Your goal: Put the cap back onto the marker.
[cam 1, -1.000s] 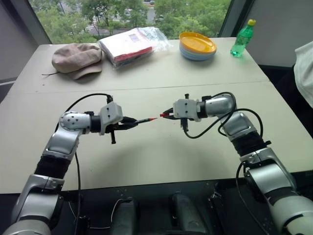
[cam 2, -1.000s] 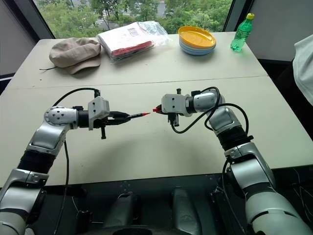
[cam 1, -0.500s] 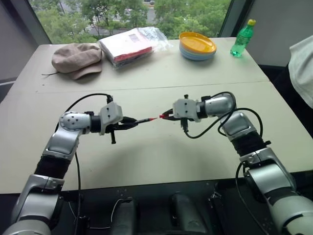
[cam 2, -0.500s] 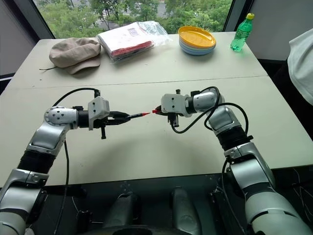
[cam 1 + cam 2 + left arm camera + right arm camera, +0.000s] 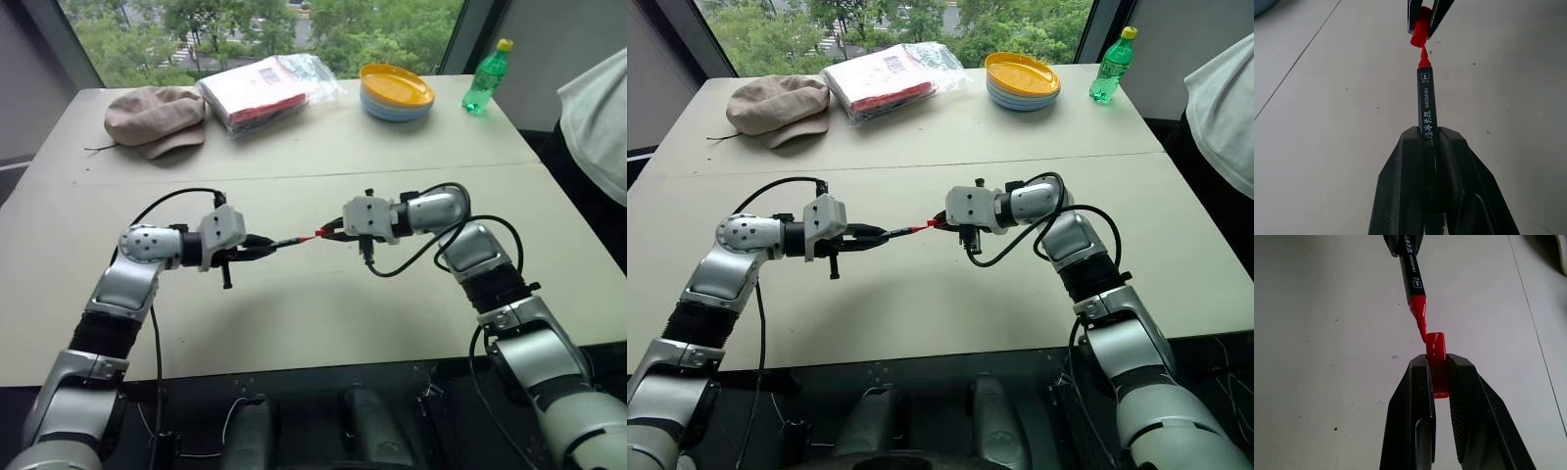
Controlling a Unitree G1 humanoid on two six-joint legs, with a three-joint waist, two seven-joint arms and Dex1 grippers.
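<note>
From the head views, my left fingers [image 5: 257, 247] are clamped on the marker [image 5: 286, 241], which sticks out toward the middle above the worktop [image 5: 294, 313], red tip leading. My right fingers [image 5: 331, 233] are pinched on the cap [image 5: 319, 234]. A second ago there was a clear gap between tip and cap; my right hand has since edged in toward the left, and now the two reds meet or nearly meet. A person's pale sleeve [image 5: 598, 108] has also come further into sight at the right edge.

Through my left wrist view, the marker [image 5: 1426, 105] runs straight out of my closed left fingers [image 5: 1437, 147], and its red tip sits just short of the cap [image 5: 1420, 32], which hangs between the right fingers [image 5: 1441, 12]. The cap looks tilted a little off the barrel's line.

In my right wrist view, the cap [image 5: 1435, 355] is squeezed between my right fingers [image 5: 1419, 382], and the marker's [image 5: 1411, 269] tip touches or just overlaps the cap's near rim, slightly to one side of its mouth; I cannot tell whether it has entered.

So I judge the approach nearly done, yet the cap is not seated: I need a small sideways correction, then a straight push along the barrel
</note>
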